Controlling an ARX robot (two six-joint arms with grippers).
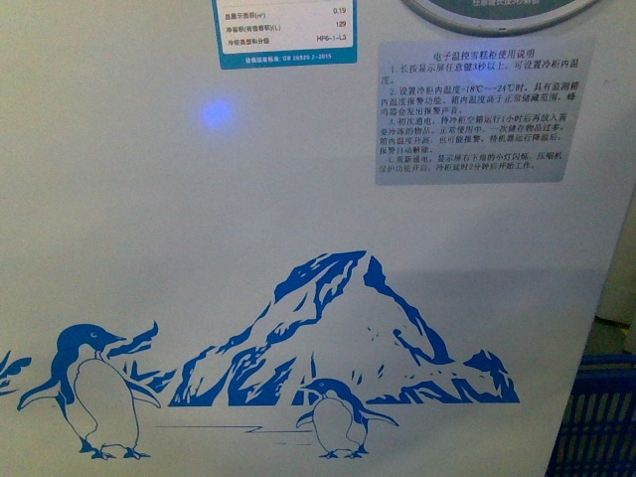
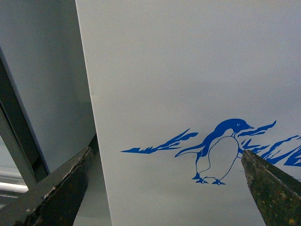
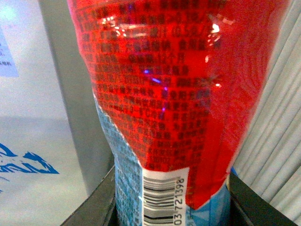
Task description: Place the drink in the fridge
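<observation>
The fridge fills the front view — a white outer wall seen close up, with a blue mountain-and-penguin picture low down and a printed instruction sticker higher on the right. A blue crate shows at its lower right edge. The drink is clamped in the right claw, just beside the fridge's outer wall. The left claw is spread wide — nothing in it.

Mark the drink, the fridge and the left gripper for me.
drink [image 3: 174, 94], right wrist view, on its red wrap label.
fridge [image 1: 179, 248], front view, on the bare white front wall.
left gripper [image 2: 165, 153], left wrist view, midway between its open fingertips.
</observation>
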